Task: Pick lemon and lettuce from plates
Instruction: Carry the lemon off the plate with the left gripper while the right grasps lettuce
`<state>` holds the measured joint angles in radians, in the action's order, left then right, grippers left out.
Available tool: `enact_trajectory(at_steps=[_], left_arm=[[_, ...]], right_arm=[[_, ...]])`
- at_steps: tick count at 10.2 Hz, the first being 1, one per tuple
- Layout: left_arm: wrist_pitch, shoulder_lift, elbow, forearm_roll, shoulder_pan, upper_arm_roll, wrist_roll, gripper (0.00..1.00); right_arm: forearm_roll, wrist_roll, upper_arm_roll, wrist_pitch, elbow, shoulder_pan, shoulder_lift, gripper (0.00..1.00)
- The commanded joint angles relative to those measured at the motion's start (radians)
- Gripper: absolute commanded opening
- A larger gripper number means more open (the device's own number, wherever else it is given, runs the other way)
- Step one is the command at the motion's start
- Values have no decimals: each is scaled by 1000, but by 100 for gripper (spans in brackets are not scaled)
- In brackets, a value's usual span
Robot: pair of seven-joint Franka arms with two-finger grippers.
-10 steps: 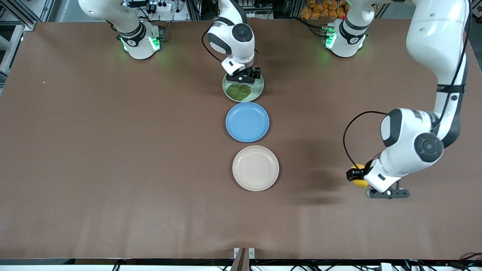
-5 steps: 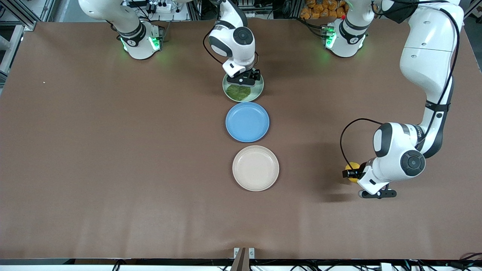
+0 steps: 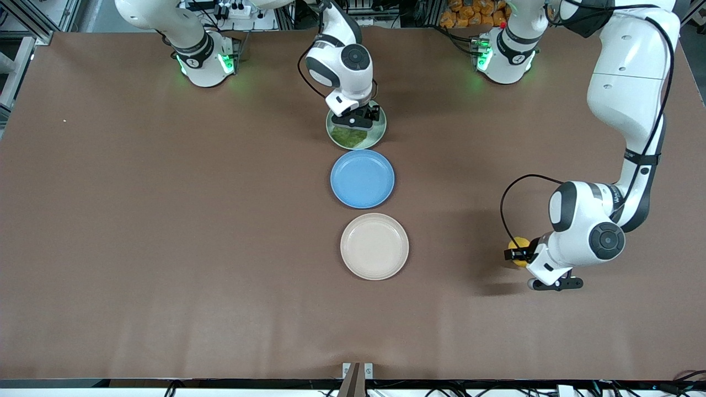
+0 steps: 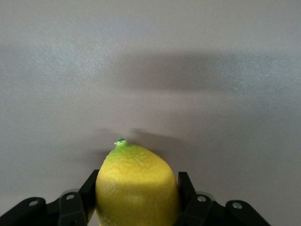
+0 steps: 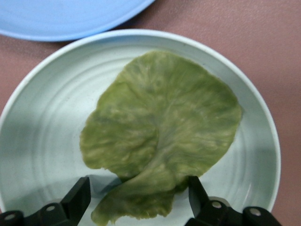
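Note:
The yellow lemon (image 3: 519, 244) is off the plates, held low over the bare table toward the left arm's end. My left gripper (image 3: 518, 253) is shut on it. In the left wrist view the lemon (image 4: 136, 181) fills the left gripper (image 4: 137, 189), pointed tip outward. The green lettuce (image 3: 351, 136) lies on the pale green plate (image 3: 377, 135). My right gripper (image 3: 358, 119) is low over that plate and open. In the right wrist view the right gripper (image 5: 138, 190) has one finger on each side of the lettuce (image 5: 164, 132). The beige-white plate (image 3: 374, 246) is empty.
An empty blue plate (image 3: 362, 178) sits between the pale green plate and the beige-white plate; its rim shows in the right wrist view (image 5: 61, 21). The three plates form a line down the middle of the brown table (image 3: 165, 220).
The left arm has come down with the lemon toward the table, then nearly stopped. The right gripper has sunk lower onto the pale green plate, over the lettuce's edge.

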<state>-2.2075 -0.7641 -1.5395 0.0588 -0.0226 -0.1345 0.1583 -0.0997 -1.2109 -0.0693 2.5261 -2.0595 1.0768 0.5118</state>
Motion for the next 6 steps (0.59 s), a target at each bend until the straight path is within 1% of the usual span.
enact_trajectory(at_steps=[1, 2, 3, 4, 5, 6], left_arm=[[3, -17, 12, 38, -3, 0, -6, 36], [3, -20, 13, 71, -3, -2, -5, 61], [2, -17, 15, 79, -5, 0, -5, 100], [3, -12, 16, 79, -5, 0, -5, 100], [3, -8, 22, 90, -6, 9, -3, 100], [3, 5, 27, 119, -3, 16, -3, 100]], right_arm=[[18, -24, 13, 2, 15, 19, 11, 37], [18, -24, 14, -3, 16, 14, 10, 35], [18, -24, 13, -7, 16, 11, 7, 35], [18, -24, 13, -10, 16, 9, 5, 33], [18, -24, 13, -12, 16, 9, 4, 26], [18, -21, 14, -13, 16, 8, -1, 16]])
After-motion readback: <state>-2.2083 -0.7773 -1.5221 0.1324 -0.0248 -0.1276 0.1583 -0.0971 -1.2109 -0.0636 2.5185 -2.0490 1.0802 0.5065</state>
